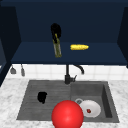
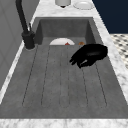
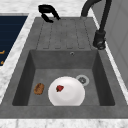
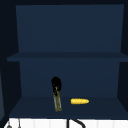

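In the front view the left hand (image 1: pixel 42 97) hangs low over the ribbed draining board (image 1: pixel 45 97) at the left of the sink, fingers curled loosely downward and holding nothing; the left side view shows it (image 2: pixel 89 54) above the board's ridges, fingertips bent toward the surface and apart from everything else. Further right and higher, the right hand (image 1: pixel 55 30) is up in the dark blue wall cabinet, its fingers wrapped round the top of a slim olive-green bottle (image 1: pixel 57 48), which hangs tilted below it with its base at the lower shelf (image 1: pixel 32 53). The upper view shows the same grip, the hand (image 4: pixel 56 82) above and the bottle (image 4: pixel 57 101) below. Just to the right of the bottle, apart from it, a yellow corn cob (image 1: pixel 79 47) lies on its side on that shelf. Below stands the black faucet (image 1: pixel 68 75). A big red ball (image 1: pixel 67 115) shows close to the front camera, and to its right, in the basin, lies a white plate (image 1: pixel 90 108) with a small red bit on it. The right side view shows a brown lump (image 3: pixel 39 88) left of the plate.
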Controlling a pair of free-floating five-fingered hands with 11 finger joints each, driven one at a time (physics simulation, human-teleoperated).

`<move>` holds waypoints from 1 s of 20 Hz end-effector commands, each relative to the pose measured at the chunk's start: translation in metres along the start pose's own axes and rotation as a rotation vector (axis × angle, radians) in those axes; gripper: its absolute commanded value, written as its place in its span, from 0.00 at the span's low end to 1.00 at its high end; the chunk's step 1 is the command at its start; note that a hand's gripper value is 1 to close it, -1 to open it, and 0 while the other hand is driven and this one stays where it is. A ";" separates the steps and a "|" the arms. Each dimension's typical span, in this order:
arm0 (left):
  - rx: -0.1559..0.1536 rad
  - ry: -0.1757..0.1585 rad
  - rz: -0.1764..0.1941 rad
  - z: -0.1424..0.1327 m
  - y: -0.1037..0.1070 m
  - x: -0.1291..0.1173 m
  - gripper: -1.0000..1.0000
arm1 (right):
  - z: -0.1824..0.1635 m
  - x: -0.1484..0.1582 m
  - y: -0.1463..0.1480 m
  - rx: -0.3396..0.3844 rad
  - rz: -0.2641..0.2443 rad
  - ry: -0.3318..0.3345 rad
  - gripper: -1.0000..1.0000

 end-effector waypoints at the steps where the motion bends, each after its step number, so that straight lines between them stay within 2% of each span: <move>1: 0.000 0.000 0.000 0.000 0.000 0.000 0.50 | 0.005 0.003 -0.015 -0.040 -0.015 0.015 1.00; 5: 0.000 0.000 0.000 0.000 0.000 0.000 0.50 | 0.013 0.007 -0.031 -0.047 -0.006 0.004 1.00; 8: 0.000 0.000 0.000 0.000 0.000 0.000 0.50 | 0.008 0.013 -0.034 -0.022 -0.027 -0.025 1.00; 10: 0.000 0.000 0.000 0.000 0.000 0.000 0.50 | 0.003 0.015 -0.034 -0.029 -0.007 -0.022 1.00; 14: 0.000 0.000 0.000 0.000 0.000 0.000 0.50 | -0.010 0.015 -0.019 -0.063 0.020 -0.039 1.00; 20: 0.000 0.000 0.000 0.000 0.000 0.000 0.50 | -0.037 0.018 0.007 -0.099 0.004 -0.041 1.00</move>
